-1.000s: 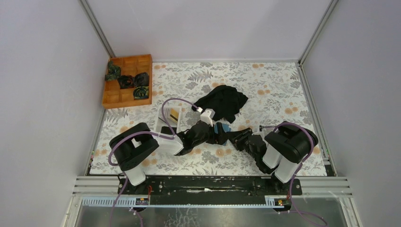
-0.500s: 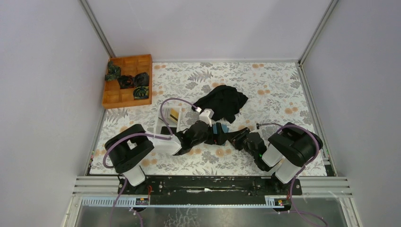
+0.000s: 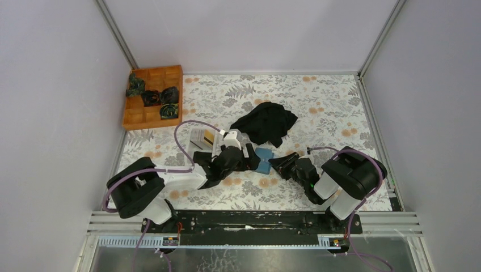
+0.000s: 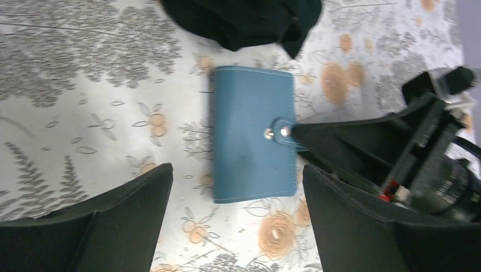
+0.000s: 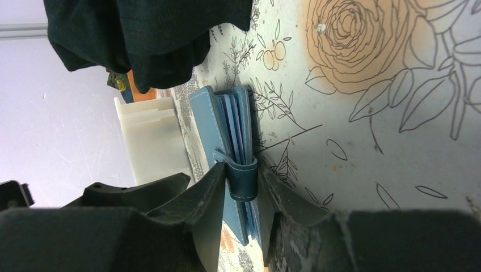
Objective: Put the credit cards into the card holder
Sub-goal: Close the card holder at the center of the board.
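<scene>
The teal-blue card holder [image 3: 264,160] lies folded shut on the flowered table, its snap strap on the right edge. In the right wrist view the card holder [image 5: 222,122] shows edge-on with several thin layers between its covers. My right gripper [image 5: 242,178] is shut on the strap [image 5: 243,182]. From the left wrist view, the right gripper's fingers [image 4: 340,141] meet the strap [image 4: 282,132] of the card holder [image 4: 249,141]. My left gripper [image 4: 237,170] stands wide open just short of the holder, touching nothing. Credit cards, dark and yellow [image 3: 209,137], lie in the tray.
A white shallow tray [image 3: 198,136] stands just left of the holder, behind the left gripper [image 3: 248,157]. A crumpled black cloth [image 3: 266,122] lies right behind the holder. A wooden compartment box [image 3: 153,96] with dark bundles sits at the far left.
The left arm has drawn back to the left, off the card holder, and its jaws have widened. The holder is now uncovered. The right gripper has narrowed onto the strap.
</scene>
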Available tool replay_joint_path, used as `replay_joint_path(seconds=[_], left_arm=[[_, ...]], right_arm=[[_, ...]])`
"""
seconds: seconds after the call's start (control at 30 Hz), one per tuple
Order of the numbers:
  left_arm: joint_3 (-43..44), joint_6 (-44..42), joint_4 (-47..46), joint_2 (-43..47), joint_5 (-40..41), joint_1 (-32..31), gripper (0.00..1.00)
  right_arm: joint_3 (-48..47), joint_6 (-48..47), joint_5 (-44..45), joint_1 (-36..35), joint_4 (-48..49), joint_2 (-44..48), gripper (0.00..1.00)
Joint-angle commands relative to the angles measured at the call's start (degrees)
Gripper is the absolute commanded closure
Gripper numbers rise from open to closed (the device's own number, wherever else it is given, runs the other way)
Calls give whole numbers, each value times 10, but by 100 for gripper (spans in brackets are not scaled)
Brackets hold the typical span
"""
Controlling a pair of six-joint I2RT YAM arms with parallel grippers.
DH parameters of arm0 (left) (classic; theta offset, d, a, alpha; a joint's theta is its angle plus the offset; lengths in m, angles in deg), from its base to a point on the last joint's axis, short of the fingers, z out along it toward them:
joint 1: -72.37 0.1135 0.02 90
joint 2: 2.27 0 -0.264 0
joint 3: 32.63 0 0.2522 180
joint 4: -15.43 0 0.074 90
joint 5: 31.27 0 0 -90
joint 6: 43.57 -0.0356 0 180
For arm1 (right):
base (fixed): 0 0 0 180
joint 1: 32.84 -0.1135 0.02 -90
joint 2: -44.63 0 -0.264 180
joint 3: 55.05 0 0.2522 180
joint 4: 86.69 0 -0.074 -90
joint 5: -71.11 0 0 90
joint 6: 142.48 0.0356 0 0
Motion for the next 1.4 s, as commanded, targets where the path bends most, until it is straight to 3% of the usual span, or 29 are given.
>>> replay_joint_path(seconds=[0.0, 0.23, 0.37, 1.37], left_arm=[[-8, 18, 33, -7, 59, 13, 10], [28, -10, 54, -52, 74, 21, 29], [49, -21, 75, -73, 86, 23, 34], [143, -111, 179, -169, 123, 28, 36]], right_arm=[[3, -25, -8, 0, -76, -7, 66], [2, -32, -8, 0, -91, 5, 66], [1, -35, -9, 0, -98, 8, 66], [-9, -55, -16, 0, -145, 50, 65]])
